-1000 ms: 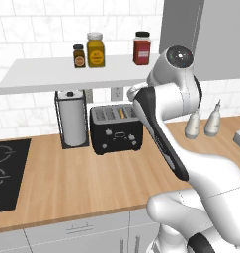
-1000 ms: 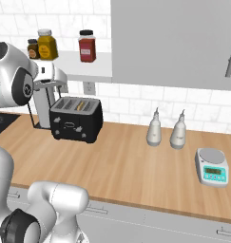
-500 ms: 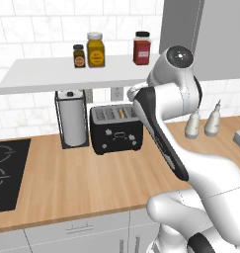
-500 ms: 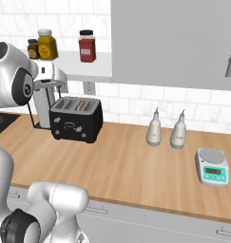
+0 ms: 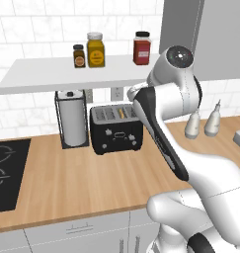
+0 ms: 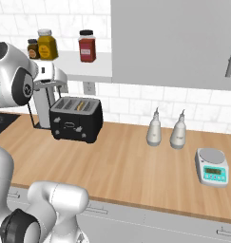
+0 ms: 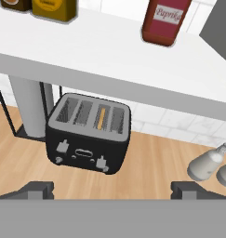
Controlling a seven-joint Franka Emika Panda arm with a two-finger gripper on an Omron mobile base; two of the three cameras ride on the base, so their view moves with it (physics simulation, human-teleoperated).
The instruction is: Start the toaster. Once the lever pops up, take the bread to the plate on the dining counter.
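Note:
The black toaster [image 5: 116,131] [image 6: 76,121] [image 7: 89,135] stands on the wood counter against the tiled wall, under a white shelf. The bread [image 7: 102,118] [image 5: 122,112] [image 6: 80,105] sits upright in one of its inner slots, only its tan top edge showing. My gripper [image 7: 112,190] hovers above and in front of the toaster, open, its two dark fingertips [image 7: 37,189] spread wide with nothing between them. The plate and the dining counter are out of view.
A paper towel roll [image 5: 73,121] in a wire holder stands just left of the toaster. The shelf [image 5: 67,74] overhead carries three spice jars. Two shaker bottles [image 6: 167,133] and a scale [image 6: 212,166] sit to the right, and a black cooktop [image 5: 5,170] to the left.

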